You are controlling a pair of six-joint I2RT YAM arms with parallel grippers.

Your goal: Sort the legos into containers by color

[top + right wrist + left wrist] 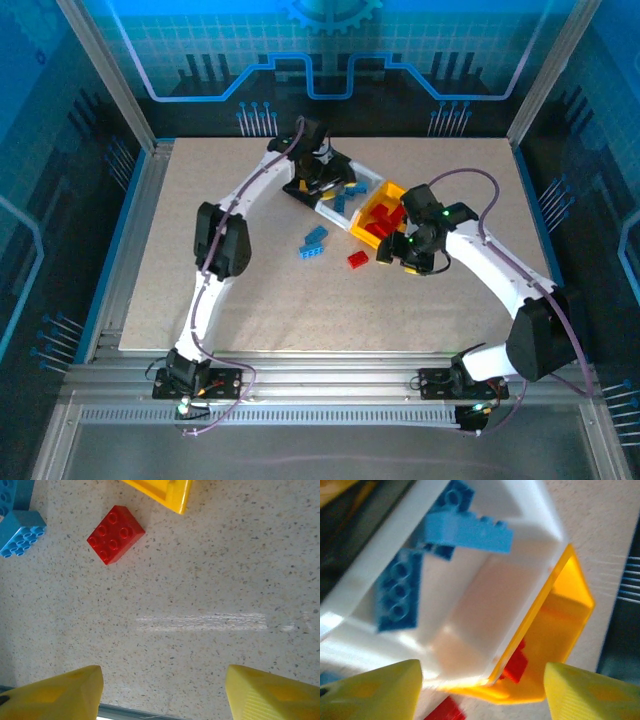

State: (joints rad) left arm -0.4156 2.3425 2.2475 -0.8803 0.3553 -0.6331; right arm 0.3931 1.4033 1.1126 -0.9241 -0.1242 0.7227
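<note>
Nearest the arm bases, the right gripper (162, 680) hangs just on the near side of the yellow-orange bin (560, 625). Its fingers are apart over bare table (200, 300), with nothing between them. A single red brick (115, 534) lies on the table just off that bin's near-left corner, and two blue bricks (314, 244) lie side by side farther left. The yellow-orange bin itself holds red bricks (392, 222). Joined to its far-left side, the white bin (470, 610) holds several blue bricks (397, 592), and the black bin (300, 188) follows beyond it. The left gripper (482, 672) hovers over the white bin where it meets the black one, fingers spread and empty.
</note>
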